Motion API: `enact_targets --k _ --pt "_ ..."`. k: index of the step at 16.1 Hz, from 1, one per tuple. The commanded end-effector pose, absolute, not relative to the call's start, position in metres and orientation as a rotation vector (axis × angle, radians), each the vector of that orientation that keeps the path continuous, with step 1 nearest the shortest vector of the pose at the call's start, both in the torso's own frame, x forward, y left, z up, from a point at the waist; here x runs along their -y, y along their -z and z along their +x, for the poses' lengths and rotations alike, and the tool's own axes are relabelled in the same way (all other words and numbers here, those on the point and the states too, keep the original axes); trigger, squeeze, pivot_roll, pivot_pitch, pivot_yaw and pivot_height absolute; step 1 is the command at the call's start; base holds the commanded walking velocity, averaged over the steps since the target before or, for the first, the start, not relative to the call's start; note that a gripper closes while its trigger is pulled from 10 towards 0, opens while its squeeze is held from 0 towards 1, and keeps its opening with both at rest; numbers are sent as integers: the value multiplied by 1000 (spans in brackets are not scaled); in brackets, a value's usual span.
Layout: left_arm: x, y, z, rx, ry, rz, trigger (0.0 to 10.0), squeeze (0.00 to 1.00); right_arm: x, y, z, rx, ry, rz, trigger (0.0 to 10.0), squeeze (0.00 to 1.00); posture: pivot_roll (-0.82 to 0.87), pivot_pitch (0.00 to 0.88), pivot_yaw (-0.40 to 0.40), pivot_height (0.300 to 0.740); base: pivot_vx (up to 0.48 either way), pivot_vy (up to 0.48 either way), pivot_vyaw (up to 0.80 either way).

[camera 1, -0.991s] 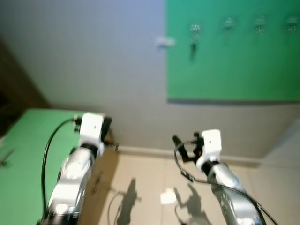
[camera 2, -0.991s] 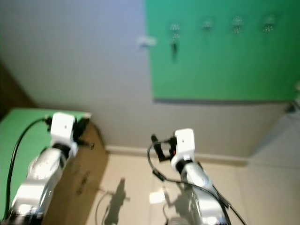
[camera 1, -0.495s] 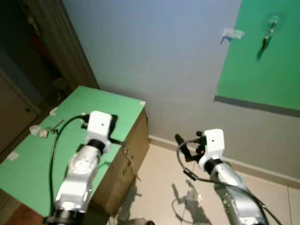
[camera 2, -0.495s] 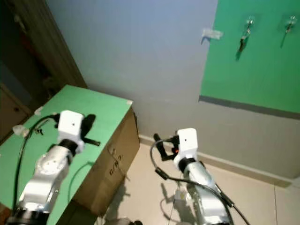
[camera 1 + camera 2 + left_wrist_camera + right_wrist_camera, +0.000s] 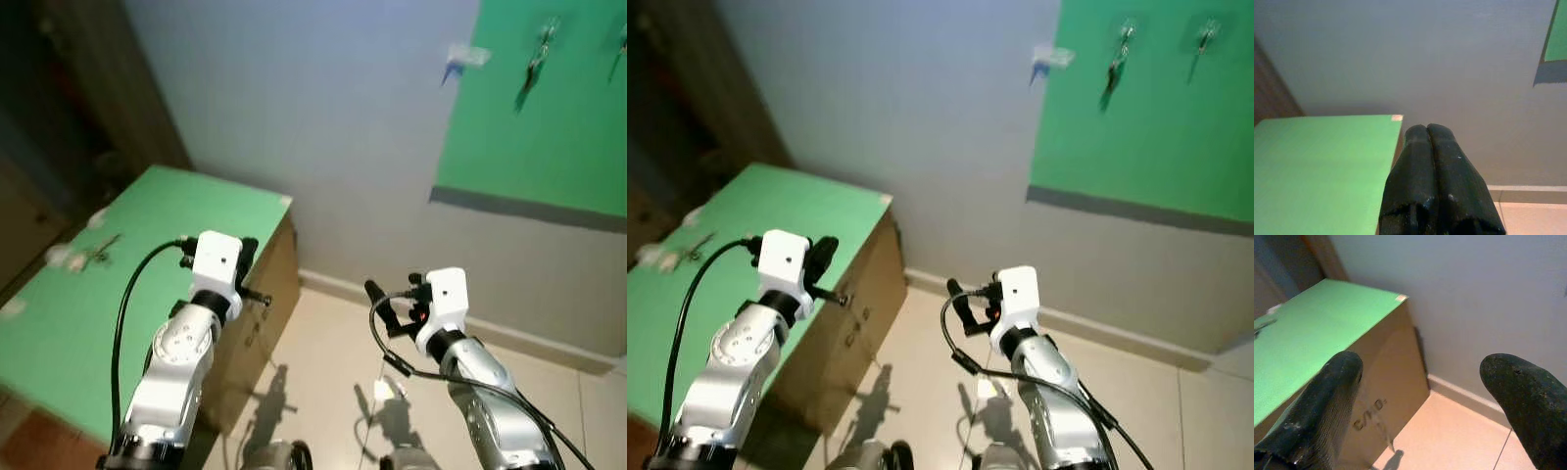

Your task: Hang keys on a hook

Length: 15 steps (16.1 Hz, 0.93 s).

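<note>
A bunch of keys (image 5: 98,253) lies on the green top of a cardboard box (image 5: 186,225) at my left, beside a small pale object (image 5: 59,257). A green board (image 5: 549,127) hangs on the wall at the upper right, with hooks (image 5: 546,27) near its top. A dark key set (image 5: 532,67) hangs from one hook. My left gripper (image 5: 1427,131) is shut with nothing in it and is held by the box's right edge. My right gripper (image 5: 1420,377) is open and empty, above the floor beside the box.
The box (image 5: 1386,382) stands against a grey wall (image 5: 323,137), with dark wooden furniture (image 5: 59,108) behind it at the left. A pale tiled floor (image 5: 323,362) lies below with a white scrap (image 5: 384,390) on it. A small white piece (image 5: 462,56) is stuck beside the board.
The camera has kept swinging: the box top and the green board now both sit in view. Both arms are moving with the camera, left gripper shut and right open.
</note>
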<state>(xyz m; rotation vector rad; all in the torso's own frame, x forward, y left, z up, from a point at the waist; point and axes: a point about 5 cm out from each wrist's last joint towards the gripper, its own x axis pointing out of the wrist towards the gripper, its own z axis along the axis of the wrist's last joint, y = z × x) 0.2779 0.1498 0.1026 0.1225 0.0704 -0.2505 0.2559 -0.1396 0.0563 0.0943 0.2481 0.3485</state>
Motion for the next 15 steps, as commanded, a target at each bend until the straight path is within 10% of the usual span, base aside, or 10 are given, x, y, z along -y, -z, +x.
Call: enact_targets --k 1,15 --pt "-158 -102 278 -77 215 141 10000 0 137 -54 255 -263 -360 101 10000 0 -165 30 96 736 0 0 0" --pt "-158 -100 280 -112 253 72 10000 0 141 -50 242 -289 -344 150 10000 0 -194 59 114 736 -93 308 -100"
